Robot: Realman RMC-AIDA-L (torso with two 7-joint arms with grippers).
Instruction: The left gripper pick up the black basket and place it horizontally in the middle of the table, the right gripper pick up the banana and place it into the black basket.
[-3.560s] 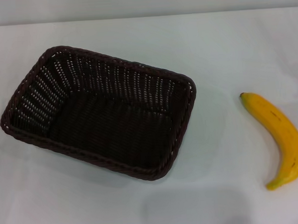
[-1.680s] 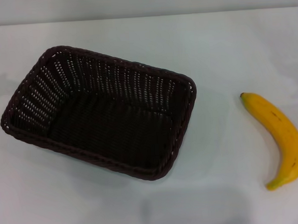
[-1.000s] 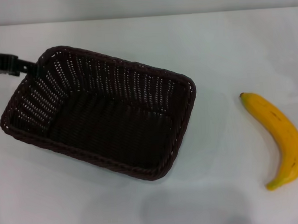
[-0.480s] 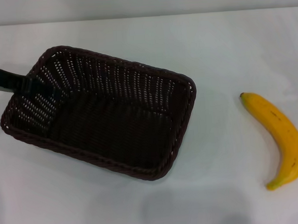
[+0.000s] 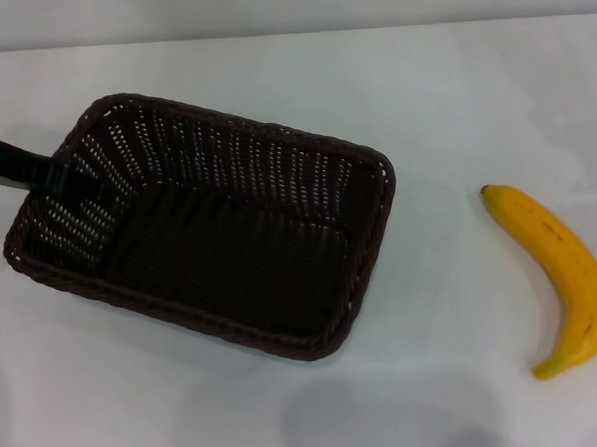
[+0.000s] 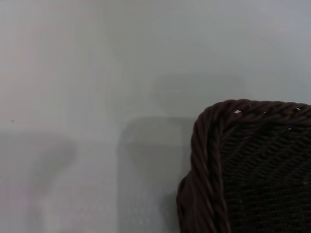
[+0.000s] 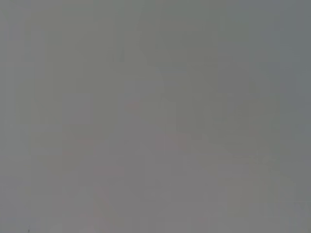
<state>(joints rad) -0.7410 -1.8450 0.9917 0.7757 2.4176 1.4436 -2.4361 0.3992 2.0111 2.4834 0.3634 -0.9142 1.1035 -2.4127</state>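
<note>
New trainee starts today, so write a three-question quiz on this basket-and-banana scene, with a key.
1. True or false: the banana lies inside the black basket.
2. Which gripper is at the basket's rim? A) left B) right
3. Fill in: the banana rests on the white ____.

Key:
1. False; it lies on the table, apart from the basket, on the robot's right.
2. A; the left gripper reaches the basket's left end.
3. table
</note>
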